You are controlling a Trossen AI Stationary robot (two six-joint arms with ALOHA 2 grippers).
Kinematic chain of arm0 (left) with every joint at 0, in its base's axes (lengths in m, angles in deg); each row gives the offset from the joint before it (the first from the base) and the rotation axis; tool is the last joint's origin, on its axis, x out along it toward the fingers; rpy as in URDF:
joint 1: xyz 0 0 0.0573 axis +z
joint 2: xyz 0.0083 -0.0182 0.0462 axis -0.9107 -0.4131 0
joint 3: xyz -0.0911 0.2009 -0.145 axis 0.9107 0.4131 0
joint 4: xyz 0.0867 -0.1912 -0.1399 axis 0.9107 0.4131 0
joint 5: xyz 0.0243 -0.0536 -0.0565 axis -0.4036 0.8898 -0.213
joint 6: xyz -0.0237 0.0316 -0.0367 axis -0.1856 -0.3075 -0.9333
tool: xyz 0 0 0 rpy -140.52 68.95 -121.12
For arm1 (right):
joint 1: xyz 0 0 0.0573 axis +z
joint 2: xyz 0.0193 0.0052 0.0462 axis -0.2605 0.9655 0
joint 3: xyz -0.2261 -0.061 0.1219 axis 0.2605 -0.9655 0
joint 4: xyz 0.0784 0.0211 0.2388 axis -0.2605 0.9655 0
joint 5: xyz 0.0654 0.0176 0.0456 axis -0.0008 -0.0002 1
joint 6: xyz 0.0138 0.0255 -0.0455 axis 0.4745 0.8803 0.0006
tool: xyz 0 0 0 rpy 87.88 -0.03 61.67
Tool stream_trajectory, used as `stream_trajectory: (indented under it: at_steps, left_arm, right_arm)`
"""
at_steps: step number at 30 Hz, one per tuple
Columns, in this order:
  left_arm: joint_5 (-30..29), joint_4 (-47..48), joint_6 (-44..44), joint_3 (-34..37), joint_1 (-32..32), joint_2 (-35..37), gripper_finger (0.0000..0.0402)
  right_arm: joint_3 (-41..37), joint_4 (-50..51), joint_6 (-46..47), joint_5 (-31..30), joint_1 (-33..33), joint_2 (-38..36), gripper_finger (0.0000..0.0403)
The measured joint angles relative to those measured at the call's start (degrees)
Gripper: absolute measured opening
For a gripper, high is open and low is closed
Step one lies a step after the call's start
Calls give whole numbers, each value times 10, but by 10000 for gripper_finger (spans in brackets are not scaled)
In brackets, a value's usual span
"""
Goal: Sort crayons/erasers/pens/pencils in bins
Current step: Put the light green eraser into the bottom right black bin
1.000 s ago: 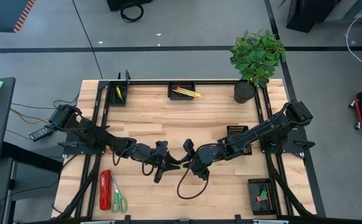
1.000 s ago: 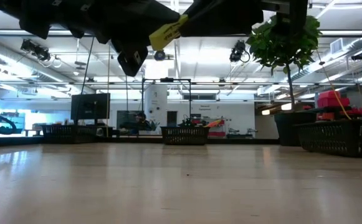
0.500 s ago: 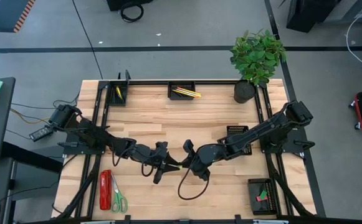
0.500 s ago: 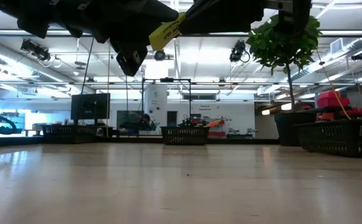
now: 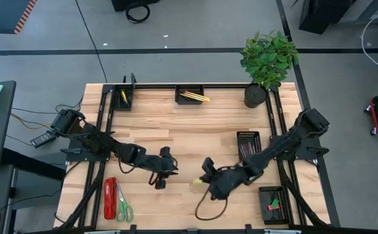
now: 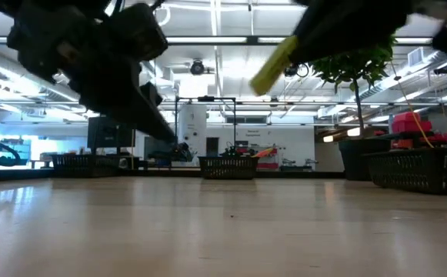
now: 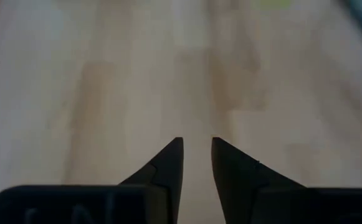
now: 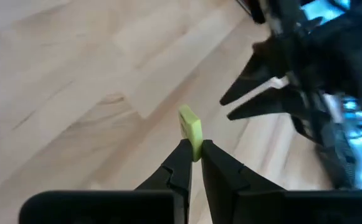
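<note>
Neon-yellow, one eraser (image 8: 191,130) sits pinched between the jaws of our right gripper (image 5: 200,182), its long axis running straight out past their tips, above the wooden surface (image 5: 175,123). We count four bins (image 5: 191,95), all well apart from those jaws. Our left gripper (image 5: 161,184) faces the right one nearby, jaws slightly parted on nothing.

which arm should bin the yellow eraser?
Right. Its gripper is shut on the eraser, above the table, nearest the bin at that side. The left gripper holds nothing.
</note>
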Motion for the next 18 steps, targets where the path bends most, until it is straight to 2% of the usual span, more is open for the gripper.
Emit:
stream_trajectory:
  at_steps: [4, 6, 9, 13, 18]
  left_arm:
    - [-45, 34, -13, 0, 0, 0, 84]
    - [-49, 30, -13, 0, 0, 0, 81]
    - [-48, 30, -14, 0, 0, 0, 76]
    - [-48, 30, -16, 0, 0, 0, 73]
    - [-48, 29, -19, 0, 0, 0, 75]
  right_arm:
    - [0, 39, 0, -56, 46, 0, 38]
    - [0, 69, 15, -59, 64, 0, 38]
    - [0, 129, 83, -54, 93, -3, 38]
    - [0, 226, 240, -42, 139, -29, 38]
    - [0, 299, 488, -36, 190, -108, 39]
